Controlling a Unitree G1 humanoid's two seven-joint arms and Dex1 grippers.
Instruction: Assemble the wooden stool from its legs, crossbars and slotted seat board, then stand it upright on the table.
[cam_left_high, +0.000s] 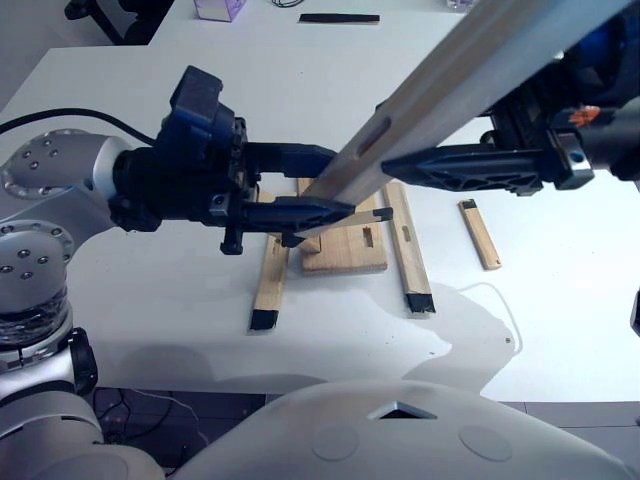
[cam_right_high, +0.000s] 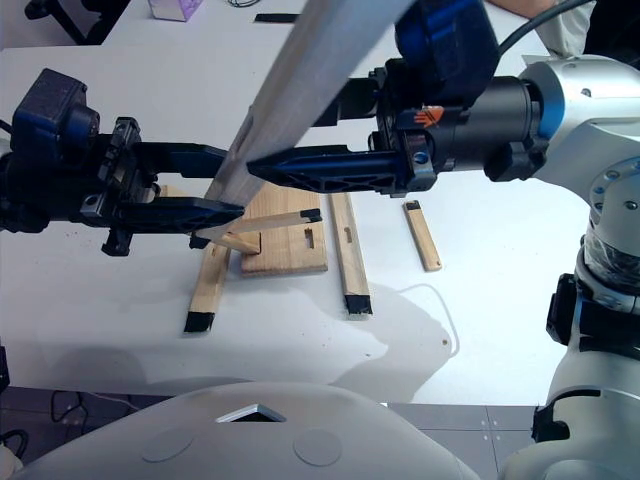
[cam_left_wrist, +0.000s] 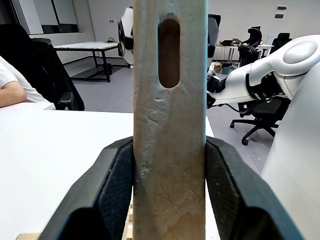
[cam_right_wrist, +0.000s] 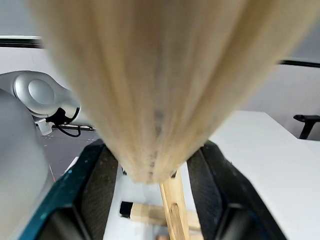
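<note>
Left claw (cam_left_high: 340, 182) clamps the lower end of the leg (cam_left_high: 480, 65); right claw (cam_left_high: 392, 160) straddles it, grip unclear.

No print you can read here.
You'll spot a small orange label (cam_right_high: 425, 113) on the right gripper's (cam_right_high: 280, 135) housing, toward 1 o'clock in the head view, but its lettering is too small to make out.

white table (cam_left_high: 130, 300) | seat board (cam_left_high: 345, 255) | left leg (cam_left_high: 268, 295) | right leg (cam_left_high: 409, 250) | short crossbar (cam_left_high: 480, 234) | black strip (cam_left_high: 339, 18)
</note>
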